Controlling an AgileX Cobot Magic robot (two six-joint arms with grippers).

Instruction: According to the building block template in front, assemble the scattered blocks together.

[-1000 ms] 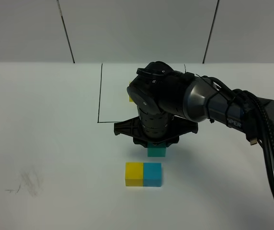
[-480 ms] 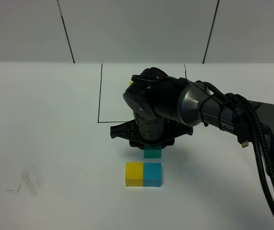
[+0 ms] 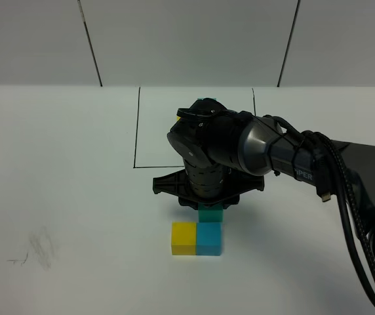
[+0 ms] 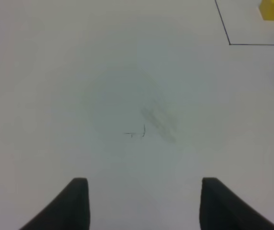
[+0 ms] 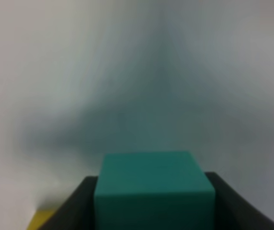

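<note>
The right gripper [image 3: 210,209] is closed tight on the teal-green cube [image 3: 210,214], a small plain block with flat sides and sharp corners. In the right wrist view the cube [image 5: 154,189] sits snug between two dark fingers [image 5: 77,206]. It is right behind the blue cube [image 3: 209,238], almost touching its back side. The blue cube is pressed side to side against the yellow cube [image 3: 183,237] on the smooth white tabletop [image 3: 76,197]. The round black arm [image 3: 220,144] looks shiny. It hides most of the building block template [image 3: 206,100] behind the cubes, inside a thin black line rectangle [image 3: 136,131]. The left gripper [image 4: 142,201] is only a little open and holds nothing, over a gray smudge [image 4: 158,122].
</note>
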